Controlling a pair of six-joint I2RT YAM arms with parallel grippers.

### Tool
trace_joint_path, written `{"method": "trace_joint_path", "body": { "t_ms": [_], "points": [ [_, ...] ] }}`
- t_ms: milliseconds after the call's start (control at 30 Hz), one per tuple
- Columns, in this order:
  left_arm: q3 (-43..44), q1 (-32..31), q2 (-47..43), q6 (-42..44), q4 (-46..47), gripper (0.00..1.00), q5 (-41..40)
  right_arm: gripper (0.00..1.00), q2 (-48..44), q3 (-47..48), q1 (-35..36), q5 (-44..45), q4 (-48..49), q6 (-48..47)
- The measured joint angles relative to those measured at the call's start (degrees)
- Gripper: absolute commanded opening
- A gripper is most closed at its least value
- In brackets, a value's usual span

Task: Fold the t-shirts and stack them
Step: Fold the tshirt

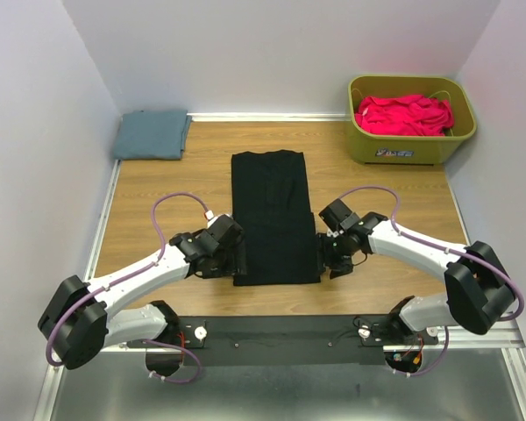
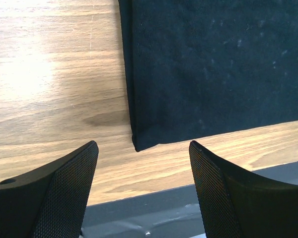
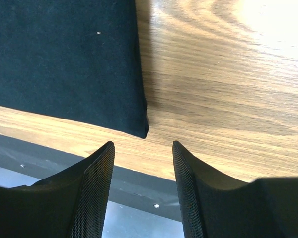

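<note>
flanking the black t-shirt [image 1: 272, 215], your left hand [image 2: 143, 144] gapes wide and right hand [image 3: 143, 144] is half open, and both hold nothing. the shirt lies mid desk [image 1: 158, 189], its long axis running away from you, and each near corner sits just ahead of its own hand.

I log the flattened t-shirt [image 1: 274, 217] as plain black, the folded t-shirt [image 1: 152, 134] as slate blue, the heaped shirts [image 1: 403, 114] as magenta and their bin [image 1: 403, 149] as olive green. I note the bench [image 1: 158, 189] shows light-brown wood grain. Both the left tool [image 2: 142, 148] and the right tool [image 3: 143, 146] are black, with a fine mesh pattern on their inner faces.
</note>
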Motion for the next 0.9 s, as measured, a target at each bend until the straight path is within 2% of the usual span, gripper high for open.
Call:
{"method": "trace_joint_path", "body": {
  "t_ms": [367,767,900],
  "points": [
    [1.64,-0.63,3.17,-1.03,-0.48,0.82,-0.11,0.5,4.83,0.35,2.64,0.37,1.9,0.2],
    [2.4,-0.66,5.57,-0.98,-0.81,0.82,-0.11,0.43,8.98,3.04,6.78,4.96,2.62,0.07],
    [2.4,-0.98,5.57,-1.2,-0.83,0.82,-0.11,0.35,9.9,3.69,7.56,5.4,2.56,-0.04]
  ]
}}
